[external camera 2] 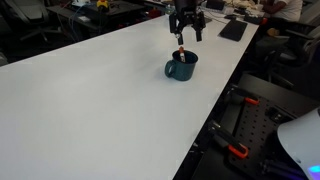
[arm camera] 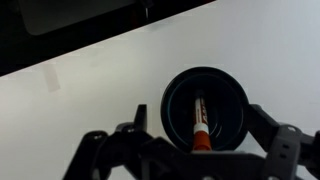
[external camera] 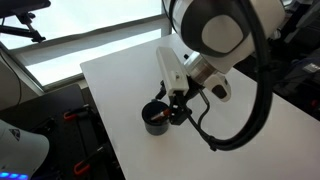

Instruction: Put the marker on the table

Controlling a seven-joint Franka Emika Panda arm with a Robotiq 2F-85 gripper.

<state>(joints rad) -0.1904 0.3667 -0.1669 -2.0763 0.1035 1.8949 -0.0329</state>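
Observation:
The marker (arm camera: 199, 128), reddish-orange with a pale part, stands tilted inside the small round black cup (arm camera: 232, 98) in the wrist view. Its orange end sticks up toward my gripper (arm camera: 198, 150). The fingers are spread wide on either side of the cup and do not touch the marker. In an exterior view my gripper (external camera 2: 184, 34) hangs just above the cup (external camera 2: 181, 69), and the marker's red tip (external camera 2: 181, 53) shows at the rim. The cup (external camera: 154, 119) stands on the white table (external camera: 120, 90) near its edge, below my gripper (external camera: 178, 108).
The white table (external camera 2: 90, 100) stretches wide and bare around the cup. Its edge runs close to the cup, with dark equipment and red clamps (external camera 2: 238, 152) beyond and below it. A keyboard-like black object (external camera 2: 233, 30) lies at the far end.

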